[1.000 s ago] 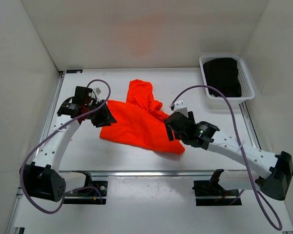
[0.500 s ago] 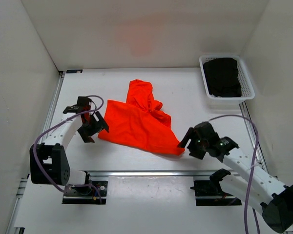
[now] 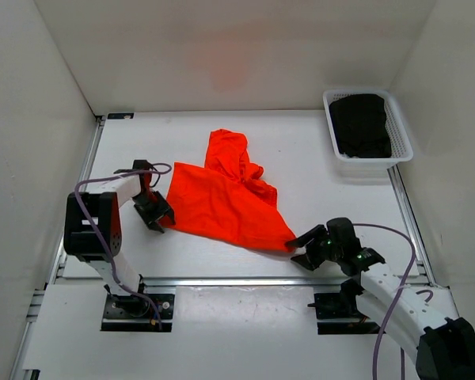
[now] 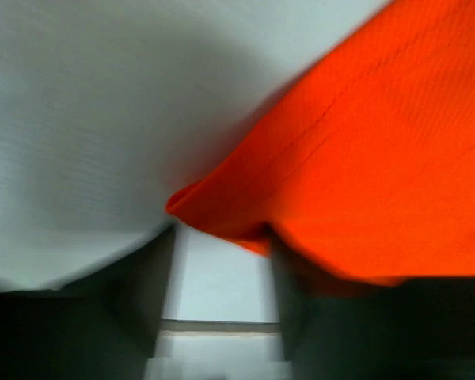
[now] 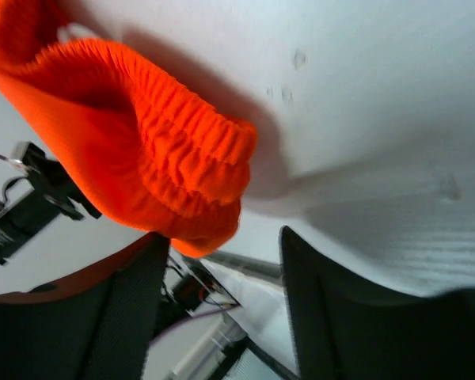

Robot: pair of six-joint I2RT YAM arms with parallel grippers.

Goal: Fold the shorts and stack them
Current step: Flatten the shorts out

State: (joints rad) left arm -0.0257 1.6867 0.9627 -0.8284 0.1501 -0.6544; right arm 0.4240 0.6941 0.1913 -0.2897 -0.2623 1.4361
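**A:** Entry one, the largest?

**B:** Desk (image 3: pixel 332 198), white. Both claws sit low over it.

**A:** Entry two?

**B:** Shorts (image 3: pixel 226 198), neon orange, partly spread and partly bunched, lying between the two claws. One flat corner lies at the tips of the left claw (image 3: pixel 157 215). A gathered elastic corner lies just ahead of the right claw (image 3: pixel 301 248).

**A:** Arms?

**B:** The left arm is folded close above its base, forearm pointing across to the cloth. The right arm is stretched low from the near right corner, wrist aimed at the cloth.

**A:** Entry four?

**B:** Basket (image 3: pixel 403 144), white, well beyond the right claw. It holds dark clothing (image 3: pixel 362 125).

**A:** Claw states?

**B:** Left claw: jaws parted, cloth corner at the mouth of the gap, not closed on it; that view is blurred. Right claw: jaws wide apart, gripping nothing, the elastic corner just short of its tips.
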